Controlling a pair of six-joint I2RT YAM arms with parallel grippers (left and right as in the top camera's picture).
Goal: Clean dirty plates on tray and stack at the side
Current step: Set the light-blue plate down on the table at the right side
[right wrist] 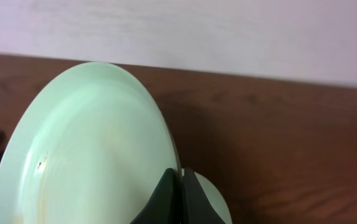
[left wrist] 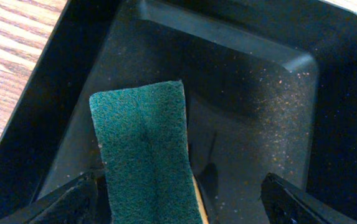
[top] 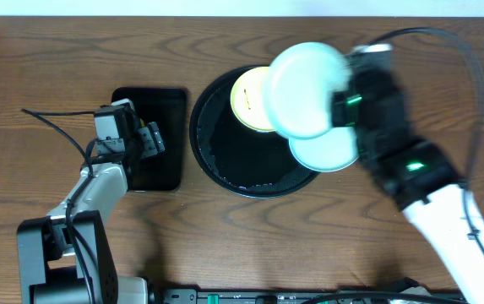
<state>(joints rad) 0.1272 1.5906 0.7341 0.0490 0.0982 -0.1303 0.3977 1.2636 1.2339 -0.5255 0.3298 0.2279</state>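
My right claw (top: 343,108) is clamped on the rim of a raised mint plate (top: 307,91), with its two dark fingertips (right wrist: 169,194) pinched together over the plate's edge. Seen from above, this plate hangs over the far right part of the round black tray (top: 225,160) and covers part of the yellow plate (top: 248,100), which lies inside the tray near its far rim. In the right wrist view a small white glint shows on the left of the raised plate's face. A second mint plate (top: 326,152) rests at the tray's right edge, partly hidden under the raised one.

My left claw (top: 149,139) hovers over the rectangular black tray (top: 167,110), which sits on the brown wooden desk (top: 56,51) just left of the round tray. Its fingers are apart and hold nothing. A green scrub pad (left wrist: 144,149) lies flat on this tray's floor between them, close against the left finger (left wrist: 72,200) and well apart from the right one.
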